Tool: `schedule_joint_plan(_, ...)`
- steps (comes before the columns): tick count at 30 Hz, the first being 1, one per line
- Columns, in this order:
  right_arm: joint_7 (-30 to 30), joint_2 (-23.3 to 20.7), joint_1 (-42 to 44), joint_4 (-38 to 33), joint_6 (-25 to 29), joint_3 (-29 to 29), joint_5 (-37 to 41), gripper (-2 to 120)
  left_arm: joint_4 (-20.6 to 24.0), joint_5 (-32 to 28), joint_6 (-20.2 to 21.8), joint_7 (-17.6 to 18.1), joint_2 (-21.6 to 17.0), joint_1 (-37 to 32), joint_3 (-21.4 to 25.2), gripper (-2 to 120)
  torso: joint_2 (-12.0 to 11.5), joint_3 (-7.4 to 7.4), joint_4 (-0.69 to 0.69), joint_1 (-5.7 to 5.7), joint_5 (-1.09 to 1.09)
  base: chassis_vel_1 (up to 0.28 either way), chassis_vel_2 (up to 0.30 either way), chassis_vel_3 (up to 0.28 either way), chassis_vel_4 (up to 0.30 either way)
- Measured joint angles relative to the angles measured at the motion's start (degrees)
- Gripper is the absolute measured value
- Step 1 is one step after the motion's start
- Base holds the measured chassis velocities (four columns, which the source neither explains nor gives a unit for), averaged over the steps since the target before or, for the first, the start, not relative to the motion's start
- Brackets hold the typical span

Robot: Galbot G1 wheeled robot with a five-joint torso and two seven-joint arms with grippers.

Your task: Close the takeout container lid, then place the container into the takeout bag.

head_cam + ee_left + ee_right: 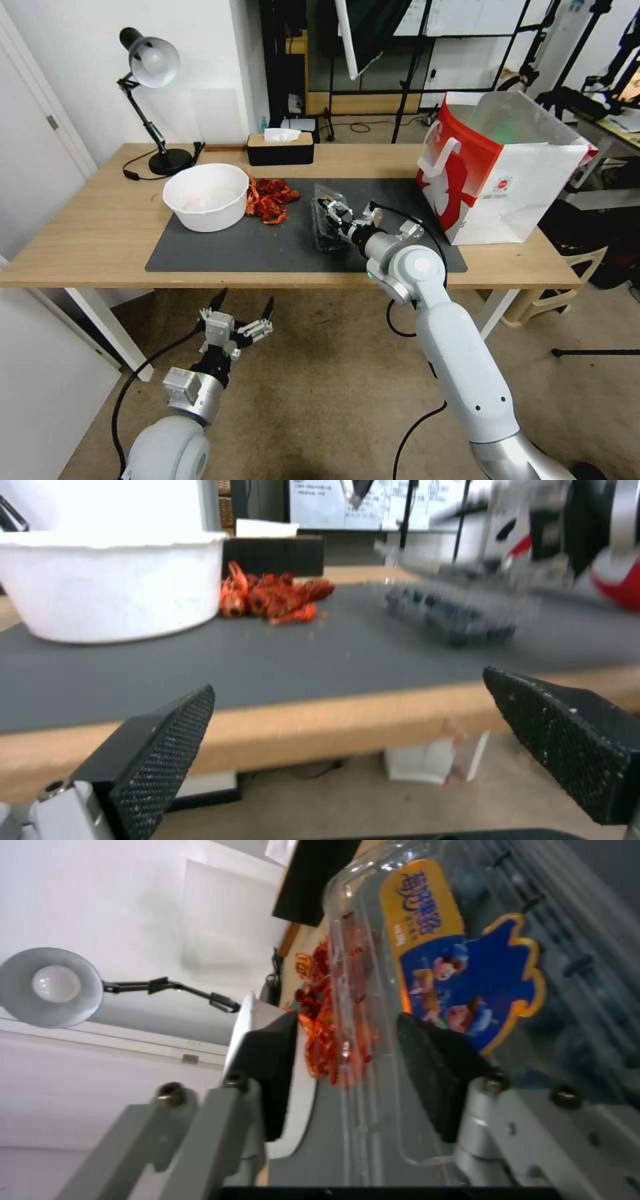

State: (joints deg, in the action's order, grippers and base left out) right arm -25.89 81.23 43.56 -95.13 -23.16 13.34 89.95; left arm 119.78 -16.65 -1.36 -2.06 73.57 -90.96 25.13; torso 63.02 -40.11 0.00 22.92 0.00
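- Clear thin plastic is what the container (331, 223) is made of — a small clamshell lying on the dark mat (220, 250) near the table's front edge, between the red crayfish pile (270, 199) and the bag (497, 170), well apart from the latter.
- Blueberries show dark through its walls in the left wrist view, so it is likely light but not empty; the fruit could shift if it is tipped.
- Its lid (427, 970) carries a blue and orange sticker. In the right wrist view one black pad (433, 1070) lies on the lid's face by the sticker, the other (270, 1067) stands off its edge towards the bowl (207, 197).
- The right gripper (337, 215) is at the container with its fingers parted around the lid's rim — not clamped, as far as I can judge. Whether the lid is fully snapped down I cannot tell.
- Such plastic is slick and bends easily: a hard squeeze would probably buckle it or pop the lid, a light one may let it slide. I judge the stiffer rim, or the two long sides low down, the best hold.
- The bag is paper, stands upright at the table's right end with its mouth open; its walls would likely give if knocked.
- The left gripper (243, 310) is in front of the table's front edge, slightly above table-top height, fingers spread wide, holding nothing.
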Motion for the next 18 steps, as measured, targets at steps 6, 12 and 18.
schedule_joint_plan(6, -1.53, -0.27, 0.16, 0.29, -0.65, 0.43, -0.09, 17, 3.47, -14.75, 5.28, 1.58, -2.46, 5.05, -0.06, 100, 0.0, 0.0, 0.0, 0.0, 0.0, 0.0, 0.0, 0.0, 0.0)
schedule_joint_plan(12, -1.97, -0.82, 0.7, 0.25, -1.24, 0.59, -0.18, 0, 4.78, -29.72, 9.96, 5.25, -4.79, 11.45, -1.83, 100, 0.0, 0.0, -0.01, 0.0, 0.0, 0.0, 0.0, 0.0, 0.0)
schedule_joint_plan(18, -2.42, -1.2, 0.9, 0.03, -2.07, 0.58, -0.21, 0, 1.81, -40.41, 12.4, 6.48, -6.58, 18.1, -5.79, 100, 0.0, 0.0, 0.0, 0.0, 0.0, 0.0, 0.0, 0.0, 0.0)
